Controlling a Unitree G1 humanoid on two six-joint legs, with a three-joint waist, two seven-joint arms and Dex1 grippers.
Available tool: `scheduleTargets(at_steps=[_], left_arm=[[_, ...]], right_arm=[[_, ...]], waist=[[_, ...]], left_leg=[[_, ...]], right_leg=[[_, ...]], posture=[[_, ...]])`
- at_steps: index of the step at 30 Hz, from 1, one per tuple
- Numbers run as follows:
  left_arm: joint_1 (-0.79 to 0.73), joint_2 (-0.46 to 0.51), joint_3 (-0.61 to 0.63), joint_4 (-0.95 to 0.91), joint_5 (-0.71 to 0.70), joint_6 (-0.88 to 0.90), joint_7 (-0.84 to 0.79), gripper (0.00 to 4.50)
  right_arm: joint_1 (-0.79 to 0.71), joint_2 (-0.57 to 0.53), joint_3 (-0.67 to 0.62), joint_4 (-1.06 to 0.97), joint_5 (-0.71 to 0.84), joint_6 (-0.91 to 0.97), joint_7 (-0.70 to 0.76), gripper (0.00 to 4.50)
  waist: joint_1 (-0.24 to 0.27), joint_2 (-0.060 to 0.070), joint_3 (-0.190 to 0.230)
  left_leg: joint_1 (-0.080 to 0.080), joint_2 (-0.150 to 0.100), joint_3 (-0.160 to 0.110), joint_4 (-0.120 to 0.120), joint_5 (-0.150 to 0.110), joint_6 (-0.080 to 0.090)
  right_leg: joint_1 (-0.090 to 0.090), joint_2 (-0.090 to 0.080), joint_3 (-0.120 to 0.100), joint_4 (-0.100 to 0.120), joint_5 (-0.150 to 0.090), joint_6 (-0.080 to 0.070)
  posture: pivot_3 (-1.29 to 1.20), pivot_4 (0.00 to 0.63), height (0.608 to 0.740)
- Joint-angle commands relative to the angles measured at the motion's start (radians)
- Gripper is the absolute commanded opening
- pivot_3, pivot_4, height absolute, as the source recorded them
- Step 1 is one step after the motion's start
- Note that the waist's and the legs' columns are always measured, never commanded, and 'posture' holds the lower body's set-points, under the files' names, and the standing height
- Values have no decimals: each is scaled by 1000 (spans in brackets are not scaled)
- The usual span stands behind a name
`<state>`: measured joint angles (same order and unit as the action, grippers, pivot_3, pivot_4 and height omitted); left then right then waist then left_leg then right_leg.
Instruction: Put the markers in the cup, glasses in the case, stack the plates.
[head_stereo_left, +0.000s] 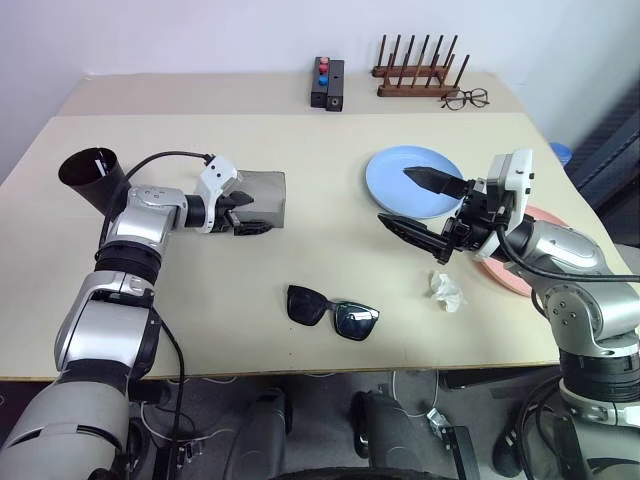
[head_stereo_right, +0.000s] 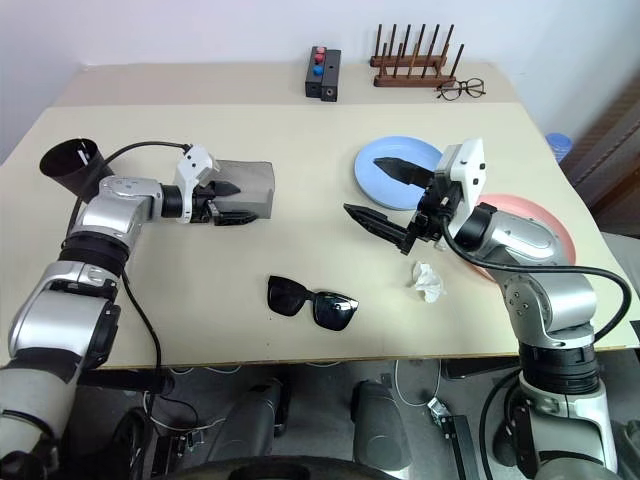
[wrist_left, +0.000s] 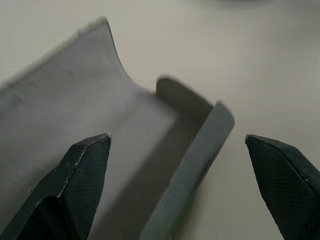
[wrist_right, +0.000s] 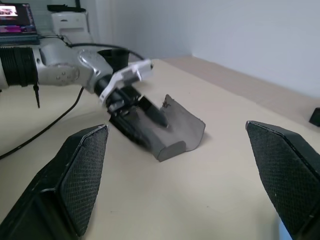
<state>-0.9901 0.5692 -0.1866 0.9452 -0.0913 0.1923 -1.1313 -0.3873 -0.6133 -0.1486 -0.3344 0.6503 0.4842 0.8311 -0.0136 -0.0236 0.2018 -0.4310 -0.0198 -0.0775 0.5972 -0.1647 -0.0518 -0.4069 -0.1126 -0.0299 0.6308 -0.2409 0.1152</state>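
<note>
Reaching at the case (head_stereo_left: 262, 198), left gripper (head_stereo_left: 240, 212) fingers spread; right gripper (head_stereo_left: 418, 206) spread, idle. Next: grip and lift the case.

Matt grey case (head_stereo_left: 262, 199), glossy blk sunglasses (head_stereo_left: 332, 311), textured fingers (wrist_left: 85, 170), wood rack (head_stereo_left: 417, 72)

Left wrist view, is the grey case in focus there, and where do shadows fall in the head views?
Left wrist view: the case is soft and blurred close up, the fingertips sharper. Left eye view: the sunglasses are crisp, and soft shadows lie on the table beneath both arms.
</note>
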Motion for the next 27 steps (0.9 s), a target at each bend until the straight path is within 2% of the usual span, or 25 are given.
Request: scheduleTargets(at_steps=[1, 8, 11, 19, 22, 24, 27], left_arm=[[-34, 0, -2, 24, 35, -15, -33, 3636], [-35, 1, 20, -11, 39, 31, -89, 35], [-21, 23, 20, -83, 19, 113, -169, 11], [77, 125, 6, -423, -55, 362, -368, 11], [185, 258, -42, -638, -110, 400, -463, 11], [246, 365, -76, -764, -196, 429, -483, 11], [303, 451, -78, -874, -282, 448, -483, 11]], right_arm=[[0, -15, -28, -46, 15, -2, -10, 4500], [-11, -11, -14, -36, 6, -4, -10, 4500], [-20, -7, -6, -28, 3, -6, -7, 4500], [-43, -4, 9, -3, -6, -15, 4, 4500], [-45, -4, 10, 1, -9, -17, 6, 4500], [-42, -6, 8, 3, -10, -19, 10, 4500], [-41, -6, 7, 6, -13, -21, 13, 4500]], waist=[[2, 0, 0], [3, 0, 0], [2, 0, 0], [-4, 0, 0], [-9, 1, 0], [-12, 1, 1], [3, 2, 1]], left_leg=[[0, 0, 0, 0, 0, 0], [0, 0, 0, 0, 0, 0], [0, 0, 0, 1, 0, 0], [-1, 0, -1, 0, 0, 0], [-1, 0, -1, 0, 0, 0], [-1, 1, 0, -1, 0, 0], [-1, 1, -1, -1, 0, 0]], right_leg=[[0, 0, 0, 0, 0, 0], [0, 0, 0, 0, 0, 0], [1, 0, 0, 0, 0, 0], [0, 0, 0, 0, 0, 0], [0, 0, 0, 0, 0, 0], [-1, 0, 1, 0, 0, -1], [-2, 0, 0, 0, -2, -5]], posture=[[0, 150, 740], [0, 150, 740], [0, 150, 740], [0, 150, 740], [0, 150, 740], [0, 150, 740], [0, 150, 740]])
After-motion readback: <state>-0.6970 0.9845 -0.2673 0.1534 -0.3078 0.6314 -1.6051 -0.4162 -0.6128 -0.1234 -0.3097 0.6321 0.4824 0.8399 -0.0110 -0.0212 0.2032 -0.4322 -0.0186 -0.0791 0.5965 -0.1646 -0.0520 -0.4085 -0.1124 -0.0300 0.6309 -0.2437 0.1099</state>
